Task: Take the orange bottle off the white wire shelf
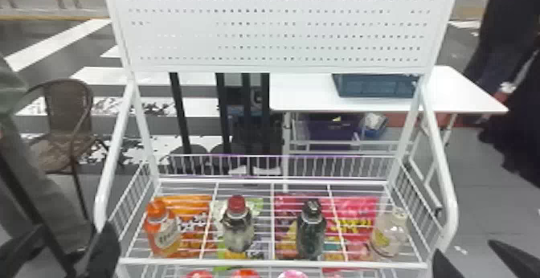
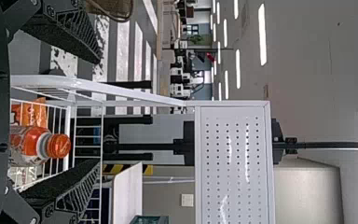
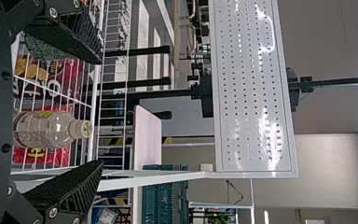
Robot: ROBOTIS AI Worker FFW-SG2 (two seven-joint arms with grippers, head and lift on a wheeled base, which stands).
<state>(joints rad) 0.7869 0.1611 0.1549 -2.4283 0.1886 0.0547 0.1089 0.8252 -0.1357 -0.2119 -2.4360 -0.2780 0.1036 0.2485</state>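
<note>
Your L gripper is hanging wide open, holding nothing, w/ the orange bottle standing upright near it, to its R, on the white wire shelf. Your R gripper is also hanging wide open & empty, w/ a clear bottle standing to its L, same shelf.

The label on the orange bottle in the head view's lower left and the red bag low and right of centre are bearing print, but no words or numbers are showing legibly.
</note>
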